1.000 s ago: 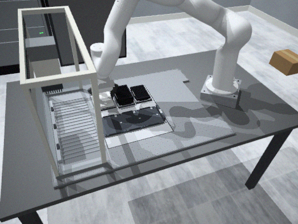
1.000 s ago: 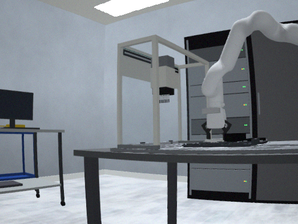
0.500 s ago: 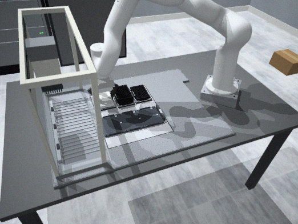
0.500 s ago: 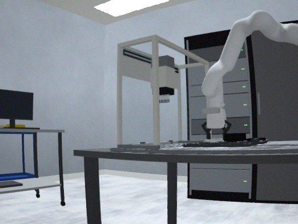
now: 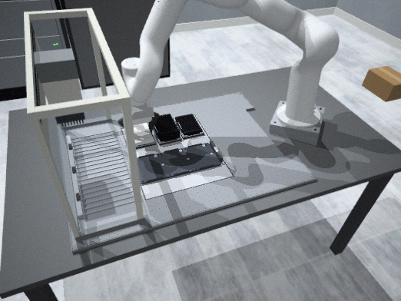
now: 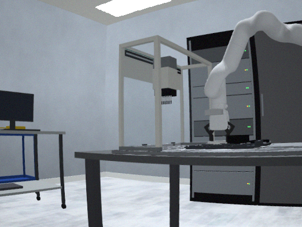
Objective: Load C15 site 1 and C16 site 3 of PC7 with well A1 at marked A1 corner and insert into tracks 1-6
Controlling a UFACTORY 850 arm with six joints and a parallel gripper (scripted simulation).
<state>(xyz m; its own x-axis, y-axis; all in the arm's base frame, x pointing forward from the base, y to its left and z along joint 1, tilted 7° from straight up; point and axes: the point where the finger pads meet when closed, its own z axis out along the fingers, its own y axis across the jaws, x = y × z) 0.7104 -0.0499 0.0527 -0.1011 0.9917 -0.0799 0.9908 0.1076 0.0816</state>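
Note:
My gripper is down over the far nest S3, and its fingers stand wide around the plate C16, a pale plate that still sits low in the nest. In the top view the arm hides the fingers. The deep-well block C51 is tall and black and stands in the middle nest; it also shows in the exterior view. The black plate C15 lies in nest S1 beside it. The dark carrier PC7 lies on the apron in front of the rails, with its sites bare.
The instrument's pale frame stands over the rails, with a pipetting head hanging inside. The arm's base is bolted at the right of the table. A brown box lies on the floor beyond.

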